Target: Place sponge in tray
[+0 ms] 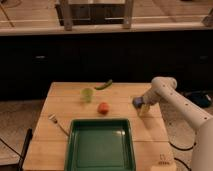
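**Camera view: sponge at the gripper, right of centre on the table**

We see the white robot arm reaching in from the lower right of the frame and bending down at its rounded elbow to the light wooden table. Its gripper sits low over the right side of the tabletop, close to the table's right edge. The small flat blue sponge is right against the gripper's left side, touching it or nearly so. We cannot tell whether the gripper is clamped on the sponge or merely beside it, nor whether the sponge rests on the wood.

The large, shallow, dark green square plastic tray lies at the lower centre of the frame, on the near part of the table, with nothing in it. The sponge is outside it, above and to the right of its upper right corner.

A round orange-red fruit sits just above the tray's upper rim. A small pale green cup stands up and to the left of it, and a long, thin green vegetable lies near the table's far edge. A small white utensil lies left of the tray.
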### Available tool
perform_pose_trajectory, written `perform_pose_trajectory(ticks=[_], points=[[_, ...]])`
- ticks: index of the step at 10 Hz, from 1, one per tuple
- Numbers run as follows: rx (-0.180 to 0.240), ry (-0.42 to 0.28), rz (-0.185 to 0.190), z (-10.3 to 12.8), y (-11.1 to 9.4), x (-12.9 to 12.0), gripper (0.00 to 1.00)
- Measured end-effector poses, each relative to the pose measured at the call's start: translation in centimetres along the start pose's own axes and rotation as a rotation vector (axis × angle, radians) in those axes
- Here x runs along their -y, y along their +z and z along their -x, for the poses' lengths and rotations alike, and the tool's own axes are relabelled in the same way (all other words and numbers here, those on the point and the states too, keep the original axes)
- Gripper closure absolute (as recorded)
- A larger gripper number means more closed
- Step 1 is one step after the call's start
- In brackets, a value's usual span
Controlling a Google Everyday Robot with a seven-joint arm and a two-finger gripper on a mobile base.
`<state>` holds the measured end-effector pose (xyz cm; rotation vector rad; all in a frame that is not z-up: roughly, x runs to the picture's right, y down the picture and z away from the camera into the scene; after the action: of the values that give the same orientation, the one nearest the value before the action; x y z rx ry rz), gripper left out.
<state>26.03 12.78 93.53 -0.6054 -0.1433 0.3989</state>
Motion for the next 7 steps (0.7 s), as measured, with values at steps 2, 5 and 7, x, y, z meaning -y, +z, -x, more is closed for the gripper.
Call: perform_pose_trajectory(ticks=[2, 5, 7], points=[[0.002, 0.008, 0.000, -0.02, 0.15, -0.02, 0.20], [0.005, 0.013, 0.001, -0.06, 0.23, -0.06, 0.20], [0.005, 0.020, 0.000, -0.21, 0.40, -0.07, 0.20]])
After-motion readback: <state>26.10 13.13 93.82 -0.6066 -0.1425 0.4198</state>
